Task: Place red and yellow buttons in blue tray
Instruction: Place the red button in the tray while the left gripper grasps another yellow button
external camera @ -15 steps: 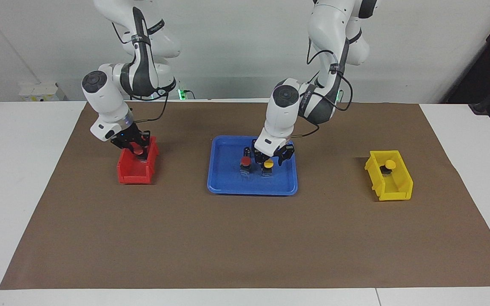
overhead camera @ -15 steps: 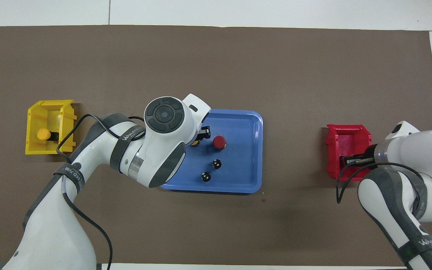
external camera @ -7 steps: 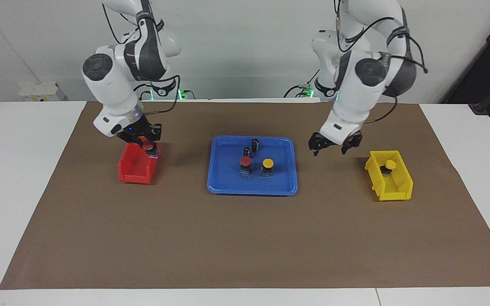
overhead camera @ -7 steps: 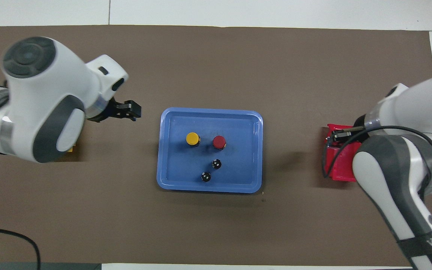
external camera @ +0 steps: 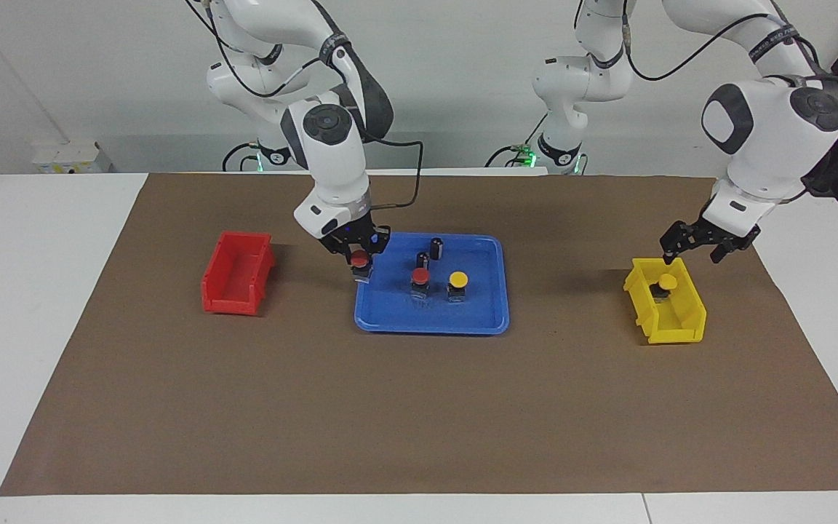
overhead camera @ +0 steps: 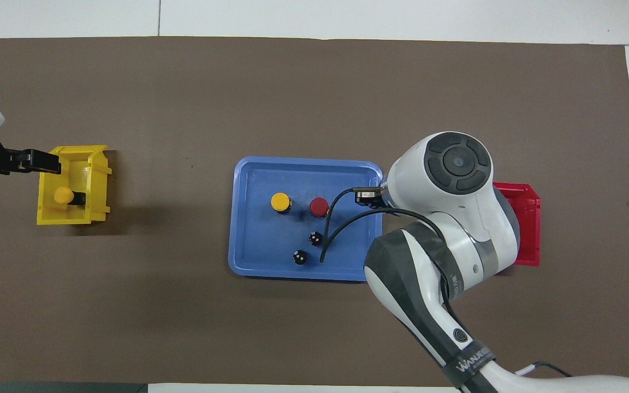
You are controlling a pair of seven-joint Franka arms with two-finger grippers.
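Red plastic bin (external camera: 237,273) is now sitting empty at the right arm's end — a second ago the right gripper (external camera: 358,256) was reaching into it, and now it is hanging over the blue tray (external camera: 390,316), its fingers clamped on a red button (external camera: 359,260). One red button (external camera: 419,277) and one yellow button (external camera: 457,281) are already standing in the tray beside two capless dark cylinders (external camera: 430,252). The left gripper (external camera: 697,243) is hovering, fingers spread wide, over the yellow bin (external camera: 673,324) — the last yellow button (external camera: 667,282) is waiting inside. By this reading, one drop and one fetch are remaining. Brown paper (external camera: 419,422) is covering a white table (external camera: 19,291) under a pale wall (external camera: 448,65).
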